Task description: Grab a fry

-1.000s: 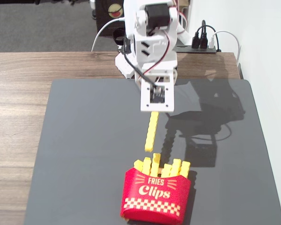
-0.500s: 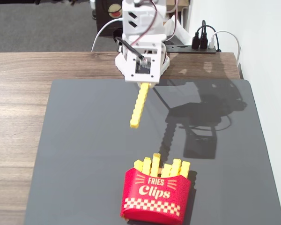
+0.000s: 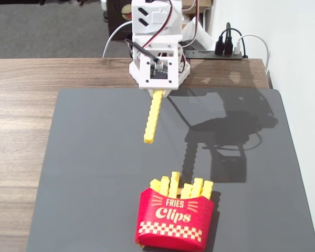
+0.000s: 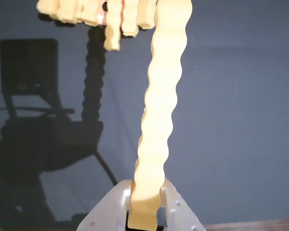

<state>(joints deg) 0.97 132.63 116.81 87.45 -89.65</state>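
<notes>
Clamping one end of a yellow plastic fry (image 4: 156,120) between its two white fingers, the gripper (image 4: 143,199) is holding it out over the dark mat (image 3: 94,157) near the table's far edge, clear of the surface and pointing toward the red "FRIES Clips" carton (image 3: 174,220) by the near edge, where the remaining fries (image 3: 181,187) are lying. Because the hold is sitting only at the fry's very end, the long free length is likely acting as a lever, so any jolt or knock against the carton could be twisting it loose and dropping it.
</notes>
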